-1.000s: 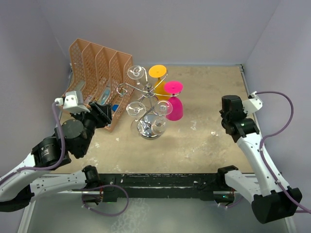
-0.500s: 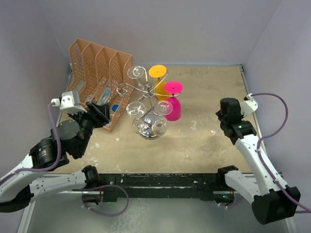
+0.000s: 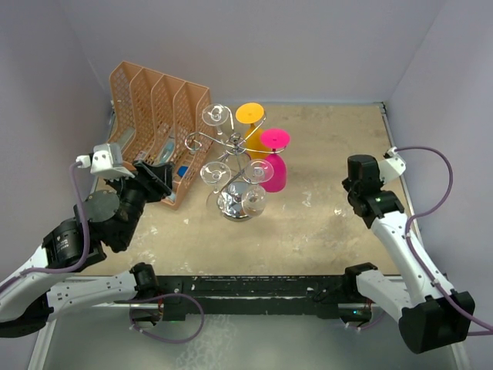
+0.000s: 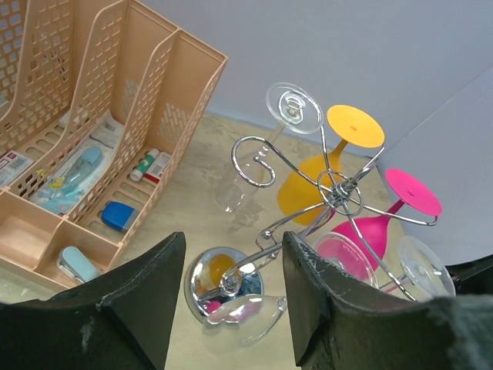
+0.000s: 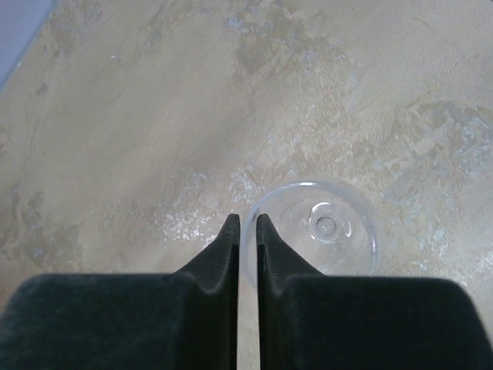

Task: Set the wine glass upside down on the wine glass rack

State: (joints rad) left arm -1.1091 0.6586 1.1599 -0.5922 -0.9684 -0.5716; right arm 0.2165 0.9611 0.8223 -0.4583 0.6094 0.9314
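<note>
Glass gripped, not yet racked
Our right jaws pinch the rim of the glass point(image 5: 327, 231), upright on the table point(image 5: 115, 116) well right of the rack point(image 3: 231, 166); left jaws apart, near the rack. Lifting, inverting, hanging remain.

My fingers point(image 4: 146, 301) stand wide apart, gripping nothing. Between their tips sits the shiny round base of the wine glass rack point(image 4: 208, 274) on the worktop point(image 4: 181, 223). Beyond the tips, glasses hang upside down from its curled arms: a clear glass point(image 4: 293, 108), an orange glass point(image 4: 354, 127), and a pink glass point(image 4: 412, 193) further right. Beyond my left finger stands an orange file organizer point(image 4: 115, 100).
</note>
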